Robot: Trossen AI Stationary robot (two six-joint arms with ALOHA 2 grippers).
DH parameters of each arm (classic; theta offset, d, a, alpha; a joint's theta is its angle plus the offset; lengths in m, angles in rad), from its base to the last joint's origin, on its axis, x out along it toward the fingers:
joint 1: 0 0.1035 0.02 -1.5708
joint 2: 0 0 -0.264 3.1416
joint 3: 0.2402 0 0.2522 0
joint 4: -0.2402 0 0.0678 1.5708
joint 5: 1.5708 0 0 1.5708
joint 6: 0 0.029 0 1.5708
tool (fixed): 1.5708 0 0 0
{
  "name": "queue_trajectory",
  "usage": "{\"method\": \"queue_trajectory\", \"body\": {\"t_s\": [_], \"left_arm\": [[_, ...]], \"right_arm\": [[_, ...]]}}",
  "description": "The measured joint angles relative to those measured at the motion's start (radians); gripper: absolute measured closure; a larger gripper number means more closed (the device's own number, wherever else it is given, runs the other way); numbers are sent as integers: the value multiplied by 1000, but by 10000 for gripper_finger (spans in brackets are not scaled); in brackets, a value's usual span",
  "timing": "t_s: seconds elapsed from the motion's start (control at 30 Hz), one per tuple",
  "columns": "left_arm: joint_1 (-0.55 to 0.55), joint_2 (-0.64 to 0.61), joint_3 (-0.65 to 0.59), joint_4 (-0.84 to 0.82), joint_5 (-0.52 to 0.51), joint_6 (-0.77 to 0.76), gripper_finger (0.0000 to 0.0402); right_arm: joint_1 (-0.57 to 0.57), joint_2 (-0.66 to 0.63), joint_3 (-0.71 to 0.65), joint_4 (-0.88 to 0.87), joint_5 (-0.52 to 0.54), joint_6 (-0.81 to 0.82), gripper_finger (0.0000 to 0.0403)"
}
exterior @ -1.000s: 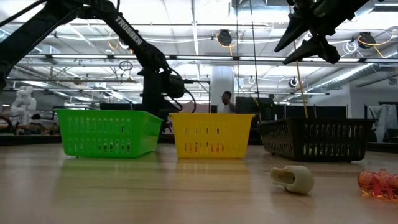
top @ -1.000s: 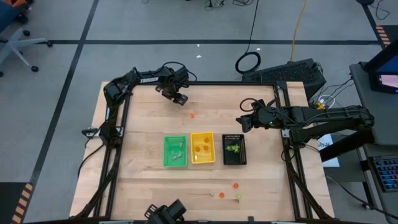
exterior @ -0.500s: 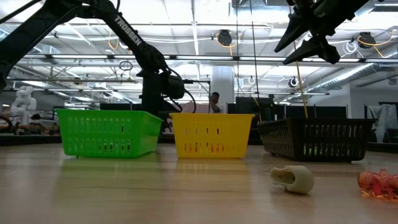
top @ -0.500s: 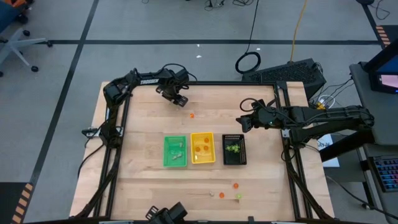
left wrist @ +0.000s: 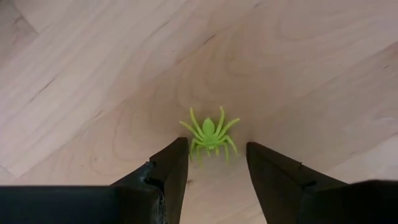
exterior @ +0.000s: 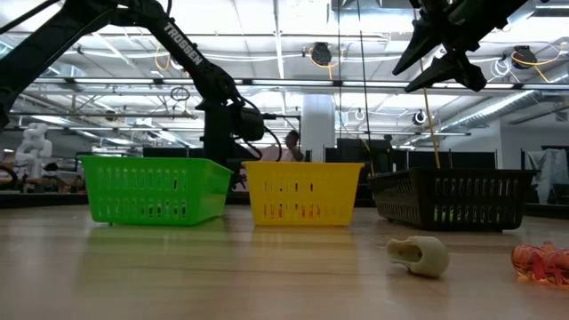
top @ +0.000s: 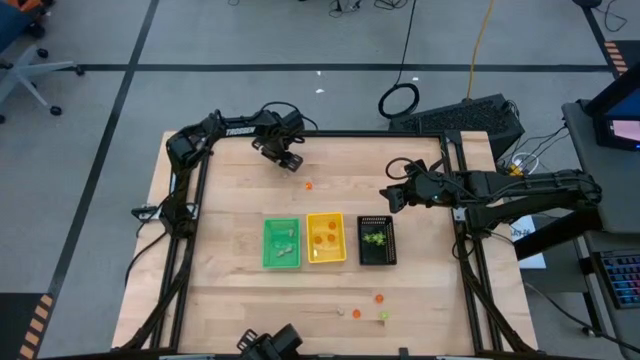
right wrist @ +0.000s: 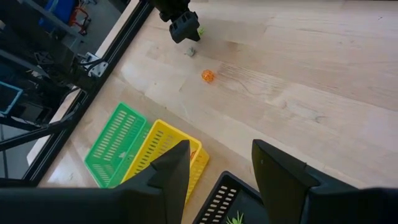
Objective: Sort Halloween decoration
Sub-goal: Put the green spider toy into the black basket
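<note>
Between the parted fingers of the left gripper [left wrist: 212, 177], at the far left corner of the table [top: 240, 300], a yellow-green spider [left wrist: 209, 134], flat on the wood just ahead of the fingertips and untouched; jaws apart and empty, lined up either side of the legs, apparently for a straight descent and pinch. Just beside that gripper, a small pale trinket [right wrist: 191, 52], and a little farther off an orange one [right wrist: 208, 76], both loose on the wood. Well away from it, toward the table's middle, the green tray [top: 281, 243], yellow tray [top: 326, 237] and black tray [top: 377, 240] in a row, each already with pieces of one colour. Above the black tray's far side, the right gripper [top: 390, 198], raised, open and empty, seemingly parked clear. Near the front edge, far from both grippers, more trinkets [top: 380, 298] unsorted.
</note>
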Motion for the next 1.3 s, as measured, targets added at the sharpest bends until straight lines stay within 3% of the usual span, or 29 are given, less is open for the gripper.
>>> {"method": "queue_trajectory", "body": {"t_s": [0.13, 0.6, 1.3], "left_arm": [[0, 0, 0, 4, 4, 2, 233], [-2, 1, 0, 7, 12, 9, 316], [0, -6, 0, -11, 11, 73, 323]], "right_arm": [[0, 0, 0, 0, 0, 0, 241], [0, 0, 0, 0, 0, 0, 241], [0, 0, 0, 0, 21, 0, 241]]}}
